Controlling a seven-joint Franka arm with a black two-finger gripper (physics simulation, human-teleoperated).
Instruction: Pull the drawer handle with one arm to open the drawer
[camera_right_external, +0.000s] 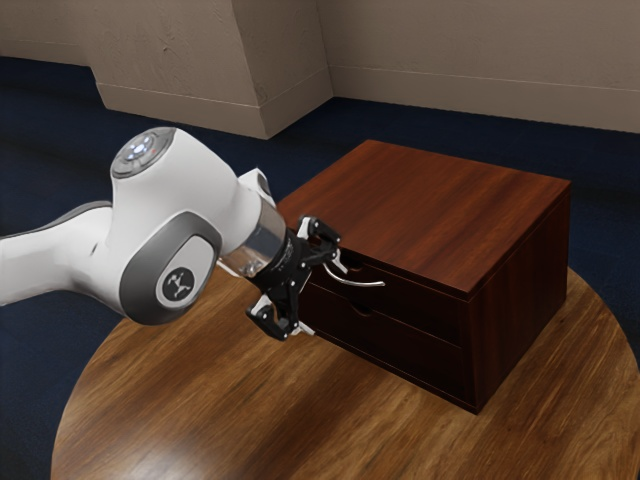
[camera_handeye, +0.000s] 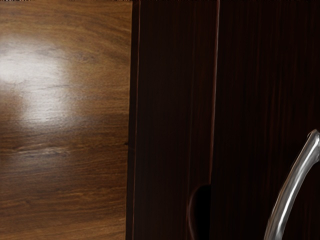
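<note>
The round wooden table (camera_right_external: 300, 420) lies closest to the exterior camera, its bare front giving the white arm (camera_right_external: 170, 240) room to reach in low from that view's left. At the end of the arm the black gripper (camera_right_external: 322, 289) faces the cabinet front with its fingers spread wide, one above the other. That suits a bar running sideways, since the span can take it from above and below. Just past the fingertips is the task's thing, the curved silver handle (camera_right_external: 368, 282) on the upper drawer (camera_right_external: 420, 300). In the wrist view the handle (camera_handeye: 295, 190) arcs close to the hand, beside the seam dividing the two drawer fronts. Its near end seems to sit by the upper finger, though whether anything touches it I cannot tell from this angle. Nothing is pinched, so I judge the grasp still to come and the drawer about shut. Below is the lower drawer (camera_right_external: 400, 345) with a small cut-out pull, both set in the dark wood cabinet (camera_right_external: 440, 210), which stands toward the table's far side. Beyond are blue floor (camera_right_external: 60, 130) and beige wall (camera_right_external: 480, 50).
</note>
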